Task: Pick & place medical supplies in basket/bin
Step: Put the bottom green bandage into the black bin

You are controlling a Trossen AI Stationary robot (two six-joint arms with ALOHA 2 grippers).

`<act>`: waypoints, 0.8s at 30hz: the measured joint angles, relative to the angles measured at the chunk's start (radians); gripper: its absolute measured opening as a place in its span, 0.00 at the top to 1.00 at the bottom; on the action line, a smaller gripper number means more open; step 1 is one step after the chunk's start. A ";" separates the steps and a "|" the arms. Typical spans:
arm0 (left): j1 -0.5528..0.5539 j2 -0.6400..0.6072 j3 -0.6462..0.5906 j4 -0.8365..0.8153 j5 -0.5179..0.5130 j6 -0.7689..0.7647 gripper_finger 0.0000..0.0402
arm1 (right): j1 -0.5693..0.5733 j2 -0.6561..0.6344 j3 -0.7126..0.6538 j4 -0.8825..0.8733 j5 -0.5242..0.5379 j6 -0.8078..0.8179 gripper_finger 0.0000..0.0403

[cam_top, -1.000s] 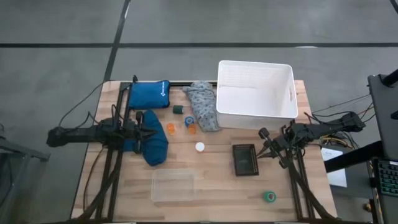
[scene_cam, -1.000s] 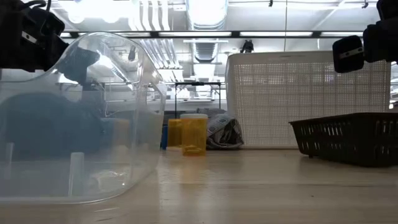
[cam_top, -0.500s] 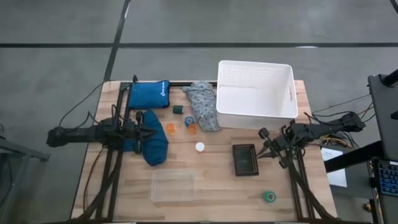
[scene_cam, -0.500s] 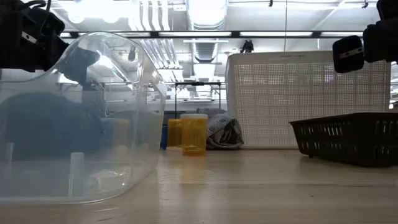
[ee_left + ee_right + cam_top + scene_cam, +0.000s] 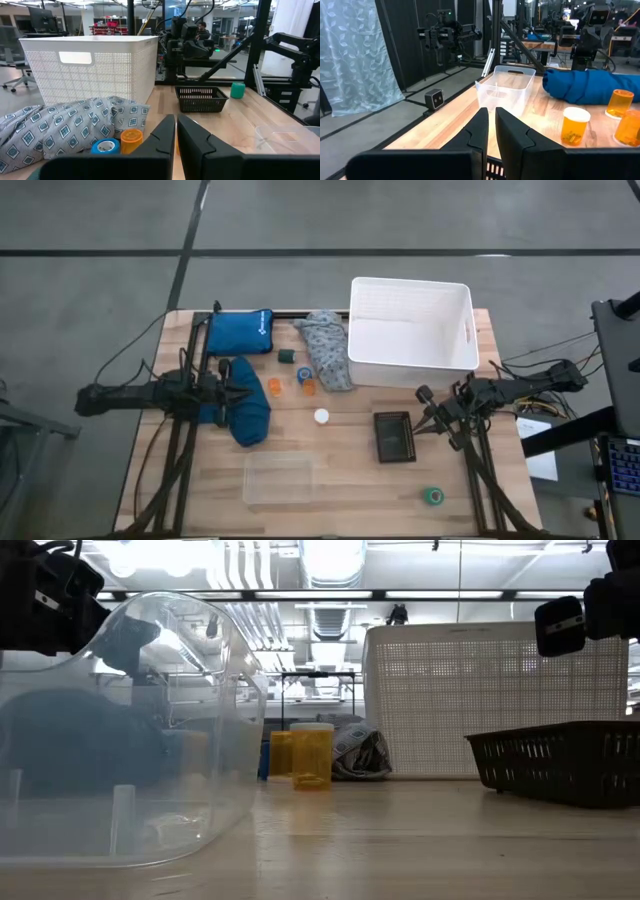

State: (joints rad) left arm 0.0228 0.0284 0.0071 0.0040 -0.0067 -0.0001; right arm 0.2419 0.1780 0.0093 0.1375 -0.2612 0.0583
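While both jaws sit closed and empty, the dark blue cloth [image 5: 246, 412] near the bench's left edge looks limp and light; pinch a raised fold.

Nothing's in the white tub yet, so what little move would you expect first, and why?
Probably the left gripper opens and dips to the dark blue cloth. It hangs shut right over that cloth, so that is the nearest supply, and the white tub shows empty. The right gripper, also shut, waits by the black basket.
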 joint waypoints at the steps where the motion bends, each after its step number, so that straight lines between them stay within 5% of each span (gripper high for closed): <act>1: 0.000 0.000 0.000 0.000 0.000 0.000 0.94 | 0.000 0.000 0.000 0.000 0.000 0.006 0.92; 15: 0.000 0.000 0.000 0.000 0.000 -0.003 0.94 | 0.001 0.002 0.004 0.265 -0.059 -0.027 0.92; 24: 0.000 0.000 0.000 0.000 0.000 -0.003 0.94 | 0.040 0.049 0.213 0.061 -0.230 -0.014 0.92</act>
State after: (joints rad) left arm 0.0227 0.0284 0.0071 0.0040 -0.0071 -0.0031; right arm 0.2816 0.2266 0.2223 0.1985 -0.4915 0.0443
